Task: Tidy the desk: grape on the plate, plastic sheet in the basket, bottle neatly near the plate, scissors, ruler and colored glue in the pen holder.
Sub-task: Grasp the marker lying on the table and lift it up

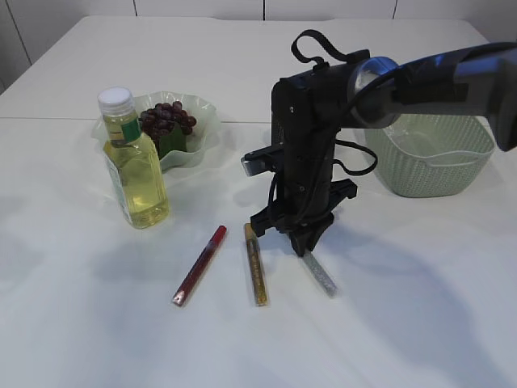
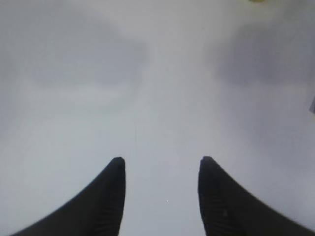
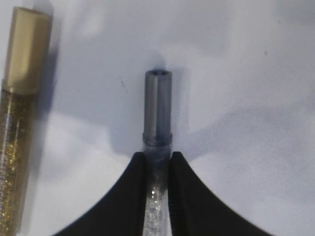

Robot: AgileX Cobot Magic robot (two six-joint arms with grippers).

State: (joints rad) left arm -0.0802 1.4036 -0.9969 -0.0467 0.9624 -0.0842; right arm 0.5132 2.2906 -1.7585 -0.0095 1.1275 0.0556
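Observation:
My right gripper [image 1: 304, 242] is down on the table and shut on the silver glitter glue [image 1: 321, 275]; its wrist view shows the jaws [image 3: 158, 158] clamped on the tube just below the grey cap [image 3: 158, 105]. The gold glue [image 1: 257, 263] lies just left of it and shows in the right wrist view [image 3: 19, 123]. The red glue [image 1: 199, 265] lies further left. The grapes [image 1: 166, 119] sit on the pale green plate [image 1: 203, 109]. The bottle [image 1: 133, 162] of yellow liquid stands upright in front of the plate. My left gripper [image 2: 161, 162] is open over bare table. Scissors, ruler, plastic sheet and pen holder are out of view.
A pale green woven basket [image 1: 432, 153] stands at the right behind my right arm. The white table [image 1: 97, 323] extends all around.

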